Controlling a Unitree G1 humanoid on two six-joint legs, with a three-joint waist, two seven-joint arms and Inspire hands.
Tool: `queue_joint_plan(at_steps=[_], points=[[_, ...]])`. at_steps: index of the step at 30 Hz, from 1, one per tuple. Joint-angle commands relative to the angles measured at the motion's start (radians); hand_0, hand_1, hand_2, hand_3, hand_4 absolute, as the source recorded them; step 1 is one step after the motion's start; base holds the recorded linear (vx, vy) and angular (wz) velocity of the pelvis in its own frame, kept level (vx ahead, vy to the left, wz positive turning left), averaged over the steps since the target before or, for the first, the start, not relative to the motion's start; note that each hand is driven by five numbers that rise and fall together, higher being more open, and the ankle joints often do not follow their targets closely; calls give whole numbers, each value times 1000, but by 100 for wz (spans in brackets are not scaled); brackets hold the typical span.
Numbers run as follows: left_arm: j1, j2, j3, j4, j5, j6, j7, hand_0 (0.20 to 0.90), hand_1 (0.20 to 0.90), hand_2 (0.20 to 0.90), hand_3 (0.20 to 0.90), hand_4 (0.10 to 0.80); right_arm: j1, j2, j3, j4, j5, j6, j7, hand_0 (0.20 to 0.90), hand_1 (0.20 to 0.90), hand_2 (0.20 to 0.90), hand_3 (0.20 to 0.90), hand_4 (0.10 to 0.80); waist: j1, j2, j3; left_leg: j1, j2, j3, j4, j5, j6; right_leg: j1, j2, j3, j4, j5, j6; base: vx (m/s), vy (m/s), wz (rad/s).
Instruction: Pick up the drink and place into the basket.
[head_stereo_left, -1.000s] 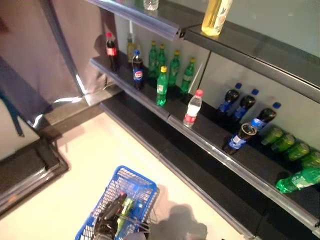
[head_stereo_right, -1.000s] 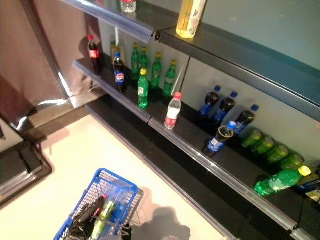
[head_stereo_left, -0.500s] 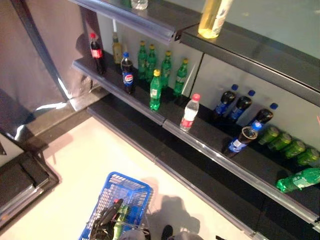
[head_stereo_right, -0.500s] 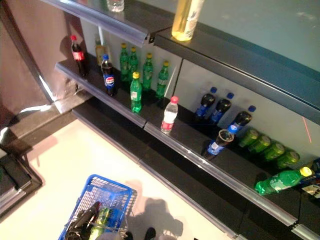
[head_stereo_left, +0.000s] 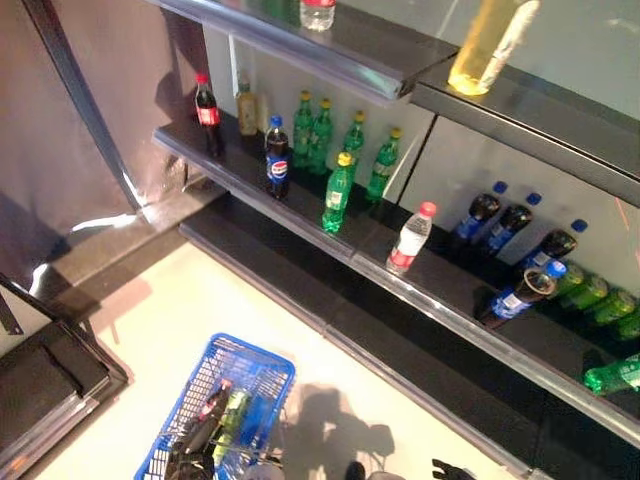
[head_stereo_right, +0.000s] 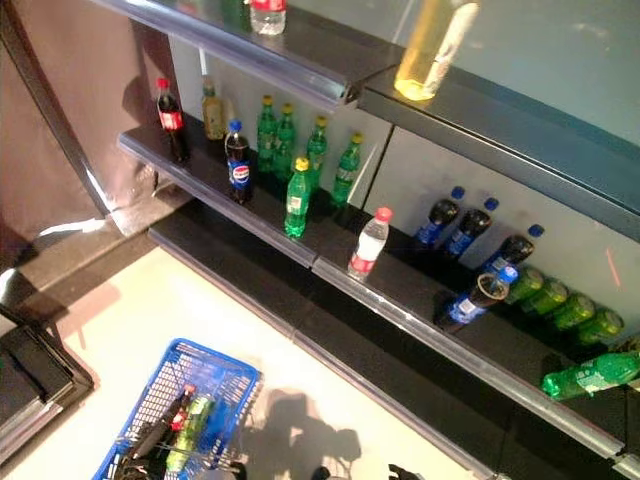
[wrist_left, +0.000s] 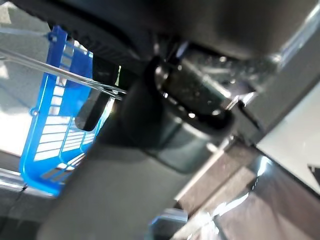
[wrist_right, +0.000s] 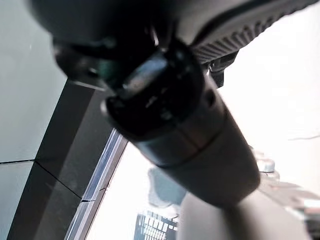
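Blue wire-mesh basket (head_stereo_left: 262, 365) is hung from the left hand (head_stereo_left: 185, 462), fingers curled on its handle; bottles lie inside. Clear plastic, red-capped bottle (head_stereo_left: 411, 238) stands upright on dark shelf (head_stereo_left: 300, 215). Right hand's (head_stereo_left: 450, 470) fingers are wide open.

A shop aisle. Dark tiered shelves (head_stereo_left: 300, 215) with metal price rails run from 10 o'clock to 4 o'clock, stocked with rows of drinks: green bottles (head_stereo_left: 338, 194), cola bottles (head_stereo_left: 277, 158) and a clear water bottle (head_stereo_left: 411, 238). At 7 o'clock, a blue wire shopping basket (head_stereo_left: 262, 361) stands over the pale floor (head_stereo_left: 190, 310).
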Motion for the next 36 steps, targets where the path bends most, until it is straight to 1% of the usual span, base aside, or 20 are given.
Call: queue_joint_plan(at_steps=[1, 2, 3, 4, 6, 7, 9, 11, 13, 14, 15, 16, 17, 18, 20, 23, 25, 26, 30, 36], points=[[-44, -51, 8, -124, 20, -33, -82, 300, 300, 300, 200, 100, -14, -14, -5, -99, -3, -21, -19, 900, 900, 900, 900, 800, 3, 48, 33, -108, 92, -132, -9, 107, -110, 102, 16, -31, -45, 39, 30, 198, 284, -42], [-47, -39, 2, -131, 54, -32, -87, 300, 300, 300, 200, 100, -1, -8, -8, -96, -16, -37, -11, 900, 900, 900, 900, 800, 2, 52, 33, -103, 82, -123, -5, 102, -103, 106, 1, -33, -35, 43, 38, 190, 210, -21], [-49, -31, -5, -136, 68, -33, -81, 300, 300, 300, 200, 100, 4, -6, -4, -98, -32, -40, -4, 900, 900, 900, 900, 800, 2, 55, 32, -86, 80, -118, -17, 100, -97, 105, -4, -35, -31, 44, 42, 231, 243, -15], [-49, -17, -13, -145, 86, -30, -72, 300, 300, 300, 200, 100, 11, -1, 8, -114, -74, -45, 1, 900, 900, 900, 900, 800, 3, 59, 30, -64, 71, -112, -27, 90, -86, 97, -23, -38, -21, 56, 60, 147, 145, -12], [-43, -4, -12, -161, 63, -19, -57, 300, 300, 300, 200, 100, 14, -1, 26, -155, -114, -44, 10, 900, 900, 900, 900, 800, 3, 62, 31, -39, 66, -105, -36, 77, -74, 87, -40, -37, -6, 71, 79, 103, 94, -18], [-34, 7, -5, -177, 46, -7, -48, 300, 300, 300, 200, 100, 16, -8, 52, -241, -136, -13, 18, 900, 900, 900, 900, 800, 3, 61, 32, -25, 65, -96, -36, 65, -68, 86, -55, -41, -1, 83, 92, 69, 28, -23], [-14, 23, 9, -207, 42, 3, -39, 300, 300, 300, 200, 100, 20, -36, 114, -429, -153, 39, 49, 900, 900, 900, 900, 800, 9, 54, 34, -10, 74, -78, -33, 52, -64, 96, -75, -63, -6, 90, 107, 25, -63, -20], [-6, 44, 4, -213, 39, 4, -32, 300, 300, 300, 200, 100, 16, -86, 166, -625, -141, 68, 93, 900, 900, 900, 900, 800, 9, 44, 32, -3, 85, -68, -33, 44, -64, 105, -73, -72, -16, 84, 106, 3, -119, -10], [0, 65, -8, -200, 14, 0, -28, 300, 300, 300, 200, 100, 14, -176, 204, -886, -139, 70, 144, 900, 900, 900, 900, 800, 0, 30, 23, 6, 97, -61, -39, 41, -68, 116, -62, -72, -31, 74, 100, 22, -133, -2], [5, 65, -10, -182, -2, -7, -32, 300, 300, 300, 200, 100, 2, -230, 200, -1035, -126, 39, 163, 900, 900, 900, 900, 800, -5, 24, 13, 17, 106, -59, -53, 43, -73, 125, -54, -73, -43, 66, 95, 37, -92, 0], [8, 62, -11, -176, -5, -9, -34, 300, 300, 300, 200, 100, 1, -245, 196, -1074, -119, 24, 165, 900, 900, 900, 900, 800, -6, 24, 11, 23, 108, -59, -60, 45, -74, 129, -51, -73, -47, 63, 94, 42, -83, -4], [19, 54, -10, -165, -7, -12, -41, 300, 300, 300, 200, 100, -6, -273, 172, -1168, -113, -12, 163, 900, 900, 900, 900, 800, -9, 25, 4, 31, 113, -59, -73, 48, -77, 134, -47, -72, -52, 58, 92, 33, -42, -7], [26, 44, -9, -157, -6, -18, -47, 300, 300, 300, 200, 100, -10, -291, 150, -1231, -100, -5, 167, 900, 900, 900, 900, 800, -11, 26, -2, 36, 115, -59, -81, 51, -78, 138, -45, -72, -56, 55, 90, 36, -40, -7], [35, 31, -9, -149, -6, -21, -51, 300, 300, 300, 200, 100, -17, -310, 118, -1288, -74, -52, 158, 900, 900, 900, 900, 800, -13, 28, -9, 42, 117, -59, -91, 54, -81, 140, -43, -72, -59, 52, 89, 36, -13, -4], [51, 4, -10, -155, 21, -20, -39, 300, 300, 300, 200, 100, -32, -334, 52, -1371, -15, -84, 143, 900, 900, 900, 900, 800, -14, 34, -21, 52, 120, -59, -110, 58, -85, 145, -42, -75, -64, 47, 89, 39, 9, -2], [68, -33, -25, -166, 66, -10, -11, 300, 300, 300, 200, 100, -84, -341, -31, -1416, -10, -145, 12, 900, 900, 900, 900, 800, -3, 54, -36, 61, 119, -66, -130, 64, -88, 153, -45, -88, -72, 44, 85, 44, 53, -2], [74, -43, -31, -175, 87, -4, -2, 300, 300, 300, 200, 100, -113, -341, -56, -1422, 21, -147, -53, 900, 900, 900, 900, 800, 5, 61, -40, 65, 117, -71, -133, 64, -88, 158, -47, -95, -73, 43, 84, 50, 50, 0], [81, -51, -39, -189, 107, 3, 8, 300, 300, 300, 200, 100, -147, -326, -81, -1412, 19, -142, -133, 900, 900, 900, 900, 800, 15, 69, -44, 65, 116, -74, -134, 64, -90, 161, -49, -105, -72, 42, 82, 70, 55, 2], [92, -53, -52, -200, 137, 24, 11, 300, 300, 300, 200, 100, -245, -312, -114, -1362, 19, -105, -326, 900, 900, 900, 900, 800, 40, 87, -47, 66, 109, -88, -125, 65, -89, 173, -57, -134, -61, 36, 76, 93, 61, 12], [101, -45, -81, -195, 173, 56, -10, 300, 300, 300, 200, 100, -349, -289, -115, -1295, -5, -27, -483, 900, 900, 900, 900, 800, 69, 114, -25, 37, 93, -108, -70, 66, -90, 162, -73, -185, 2, 15, 62, 101, 75, 29]])
